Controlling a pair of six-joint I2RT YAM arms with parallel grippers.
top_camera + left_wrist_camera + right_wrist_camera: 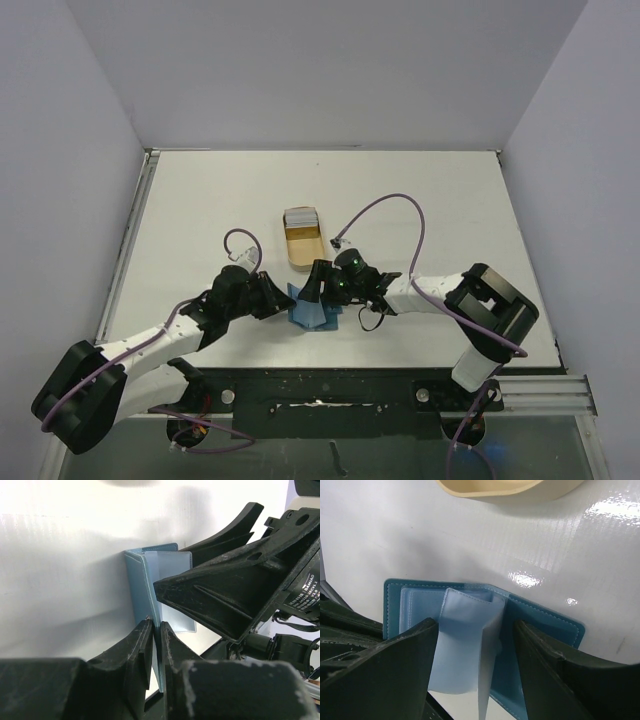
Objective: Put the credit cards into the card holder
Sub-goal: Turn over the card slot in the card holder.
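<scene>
1. Your left fingers (140, 655) are pressed nearly together on a thin panel of the card holder (137, 580). The light-blue edge runs right down the slot between them, so that's a pinch on the wallet's left side.
2. Your right fingers (400, 670) are spread wide, one on each side of the pale, floppy pocket leaves that rise from the middle of the holder. They straddle the leaves, but I can't tell whether either finger actually touches them.
3. The card holder is folded open on the bench (420, 200). You can see the teal cover with its stitched edge, and the lighter blue pockets inside. In the overhead view it sits between your two wrists, close to the near edge of the bench.
4. From the left wrist camera, the pinched panel looks like it's standing on edge, with the right fingers reaching in over it from the right side.
5. The credit cards (300, 217) are a greyish-white stack in the far end of the tan oblong tray (304, 252), well apart from both sets of fingers.
6. The tray's near end sits just beyond the holder. The right wrist camera shows a strip of bare bench between them.
</scene>
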